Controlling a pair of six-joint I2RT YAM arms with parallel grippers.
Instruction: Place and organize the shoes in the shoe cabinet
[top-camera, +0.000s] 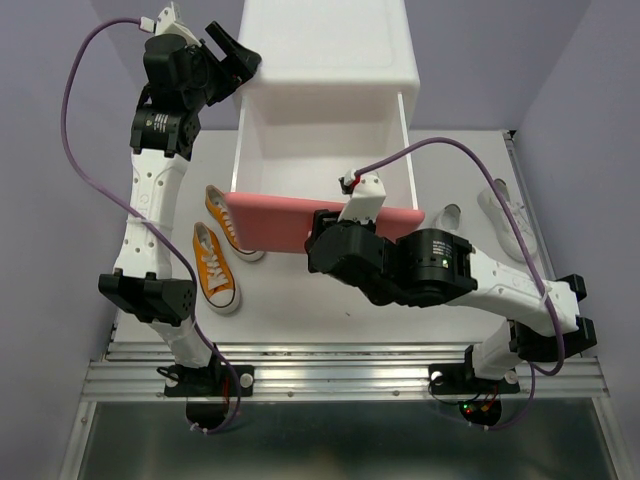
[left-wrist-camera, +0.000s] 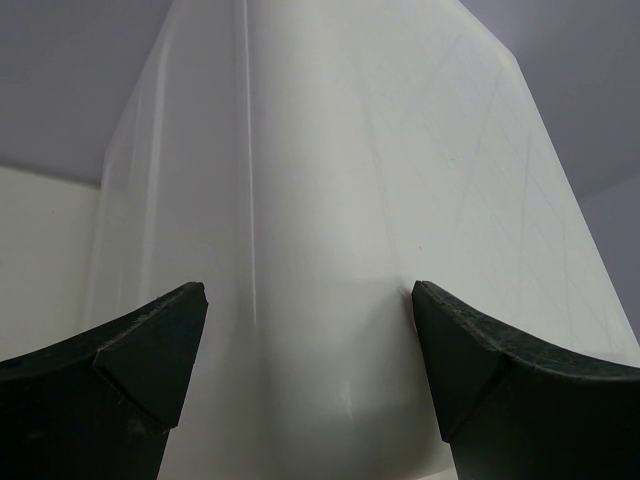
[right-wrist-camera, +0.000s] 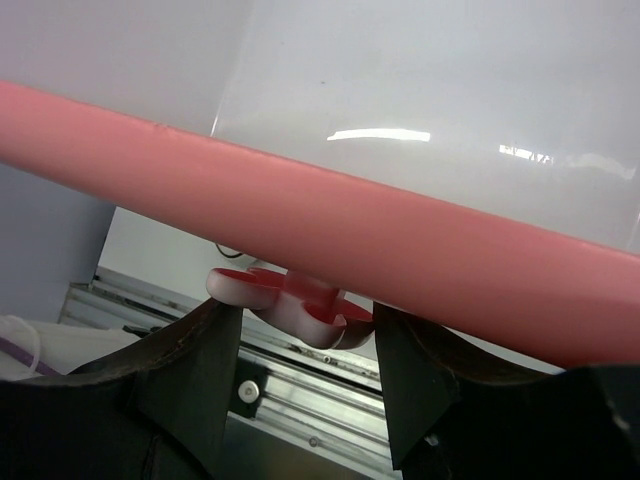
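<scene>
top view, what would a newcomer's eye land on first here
The pink drawer front, pulled out of the white shoe cabinet at centre, with the right gripper pinching its bunny knob. Next, the orange sneakers lying left of the drawer, and the white sneakers at far right.

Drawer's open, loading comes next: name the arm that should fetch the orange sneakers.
Left, probably. The orange sneakers lie beside the left arm, whose jaws stand open and empty at the cabinet. The right arm is across the drawer, jaws clasping its knob.
</scene>
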